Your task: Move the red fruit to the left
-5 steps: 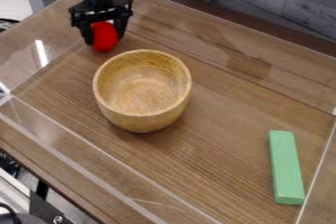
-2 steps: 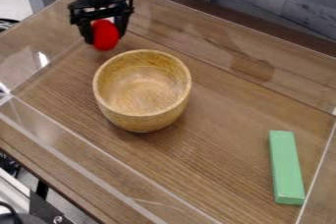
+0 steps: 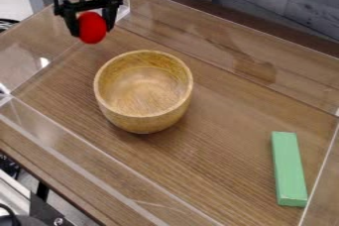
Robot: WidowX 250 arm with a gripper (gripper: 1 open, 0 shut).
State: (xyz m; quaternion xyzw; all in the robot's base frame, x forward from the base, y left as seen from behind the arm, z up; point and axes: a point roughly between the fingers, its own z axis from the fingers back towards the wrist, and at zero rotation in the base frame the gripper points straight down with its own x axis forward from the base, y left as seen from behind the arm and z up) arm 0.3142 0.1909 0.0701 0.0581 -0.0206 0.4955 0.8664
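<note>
The red fruit (image 3: 90, 30) is a small glossy red piece at the back left of the wooden table, left of and behind the wooden bowl (image 3: 143, 91). My black gripper (image 3: 90, 19) comes down on it from above, its fingers closed on the fruit's upper part, whose top shows between them. Whether the fruit touches the tabletop I cannot tell.
The round wooden bowl stands mid-table. A flat green block (image 3: 287, 168) lies near the front right corner. A clear low wall (image 3: 27, 47) rims the table, close to the fruit on the left and along the back.
The gripper has moved left and slightly back, and the red fruit has travelled with it, away from the bowl. The bowl and the green block have not moved.
</note>
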